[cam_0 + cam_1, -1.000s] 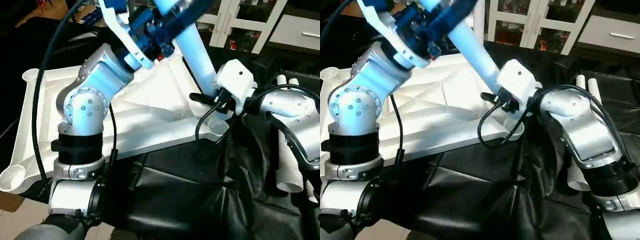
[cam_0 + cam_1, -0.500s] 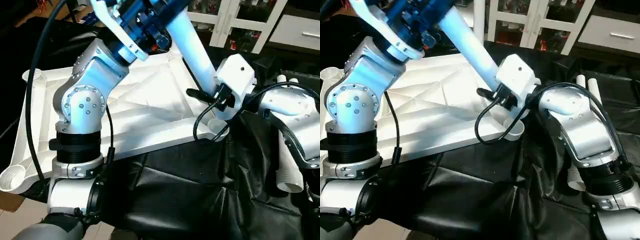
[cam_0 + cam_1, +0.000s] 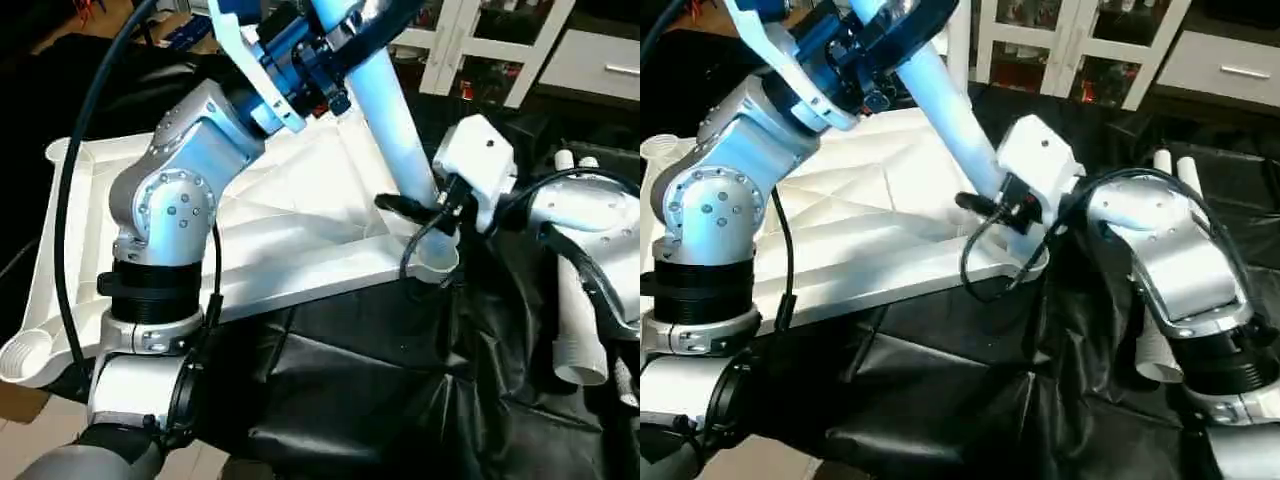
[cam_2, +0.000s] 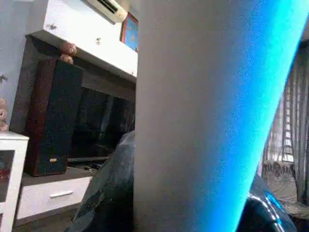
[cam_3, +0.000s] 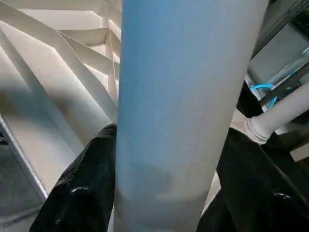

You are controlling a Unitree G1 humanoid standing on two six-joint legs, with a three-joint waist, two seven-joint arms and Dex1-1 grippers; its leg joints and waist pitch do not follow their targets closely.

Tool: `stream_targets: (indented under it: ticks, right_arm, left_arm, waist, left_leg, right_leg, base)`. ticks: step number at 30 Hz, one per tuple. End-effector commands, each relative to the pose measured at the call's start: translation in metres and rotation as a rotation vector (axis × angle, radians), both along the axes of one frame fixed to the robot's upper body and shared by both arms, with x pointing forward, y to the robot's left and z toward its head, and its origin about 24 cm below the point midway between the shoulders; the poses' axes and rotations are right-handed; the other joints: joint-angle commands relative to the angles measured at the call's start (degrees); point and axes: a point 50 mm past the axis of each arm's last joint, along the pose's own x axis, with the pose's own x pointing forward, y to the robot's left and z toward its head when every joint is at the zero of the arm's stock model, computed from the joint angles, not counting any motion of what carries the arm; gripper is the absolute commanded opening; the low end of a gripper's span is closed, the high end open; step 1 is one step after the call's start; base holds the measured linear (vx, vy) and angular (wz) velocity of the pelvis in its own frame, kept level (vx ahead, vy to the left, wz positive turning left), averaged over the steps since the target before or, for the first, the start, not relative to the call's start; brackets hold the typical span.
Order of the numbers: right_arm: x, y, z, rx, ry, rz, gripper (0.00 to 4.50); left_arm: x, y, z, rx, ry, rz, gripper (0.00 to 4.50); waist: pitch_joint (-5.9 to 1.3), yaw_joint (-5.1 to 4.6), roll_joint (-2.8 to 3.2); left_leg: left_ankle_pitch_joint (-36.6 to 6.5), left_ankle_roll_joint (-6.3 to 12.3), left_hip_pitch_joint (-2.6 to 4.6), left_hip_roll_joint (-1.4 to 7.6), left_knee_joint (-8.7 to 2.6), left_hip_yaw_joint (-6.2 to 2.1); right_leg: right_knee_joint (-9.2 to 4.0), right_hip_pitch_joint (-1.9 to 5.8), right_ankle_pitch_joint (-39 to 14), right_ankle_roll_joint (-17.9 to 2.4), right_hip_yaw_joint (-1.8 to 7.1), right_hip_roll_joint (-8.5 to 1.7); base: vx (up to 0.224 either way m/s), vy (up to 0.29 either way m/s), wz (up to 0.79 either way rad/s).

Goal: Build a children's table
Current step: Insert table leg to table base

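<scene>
The children's table lies as a white tabletop (image 3: 300, 230), ribbed underside up, on the black-draped work table. A long white leg (image 3: 395, 130) slants from the upper left down toward the tabletop's near right corner socket (image 3: 437, 262). My left gripper (image 3: 335, 45) is shut on the leg's upper part, and the leg (image 4: 193, 121) looms large in the left wrist view. My right gripper (image 3: 425, 205) sits low on the leg just above the socket. Its black fingers (image 5: 87, 193) stand on either side of the leg (image 5: 174, 96), open.
Spare white legs (image 3: 575, 330) lie on the black cloth at the right, behind my right forearm. Another corner socket (image 3: 25, 355) shows at the tabletop's near left. White cabinets stand beyond the work table.
The right gripper has loosened around the leg and moved slightly down toward the corner socket. The left gripper keeps its hold and has shifted the leg's upper end a little.
</scene>
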Motion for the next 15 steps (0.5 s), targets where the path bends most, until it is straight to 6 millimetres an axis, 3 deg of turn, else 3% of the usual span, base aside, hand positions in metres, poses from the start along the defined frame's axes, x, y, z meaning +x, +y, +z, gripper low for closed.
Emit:
stream_targets:
  ticks: [1,15]
  right_arm:
    - [-0.0048,-0.0025,0.004,-0.007,0.001,0.01,2.93]
    - [-0.0096,-0.0095,-0.0055,-0.034,0.085,-0.005,2.93]
  left_arm:
    - [-0.002,-0.0029,0.0059,0.015,-0.038,-0.006,1.56]
    - [-0.002,-0.0006,0.0076,0.006,-0.045,-0.015,1.55]
  waist:
    - [-6.04,0.14,-0.26]
    - [-6.06,0.22,-0.17]
  left_leg:
    - [1.4,6.75,2.0,5.34,-3.82,-2.85]
    - [1.2,6.84,2.04,5.33,-3.76,-2.93]
  right_leg:
    - [-2.55,3.62,9.1,-18.7,2.2,-4.48]
    - [-2.55,3.62,8.7,-19.0,2.19,-4.48]
  base:
    - [0.0,0.0,0.0]
    - [0.0,0.0,0.0]
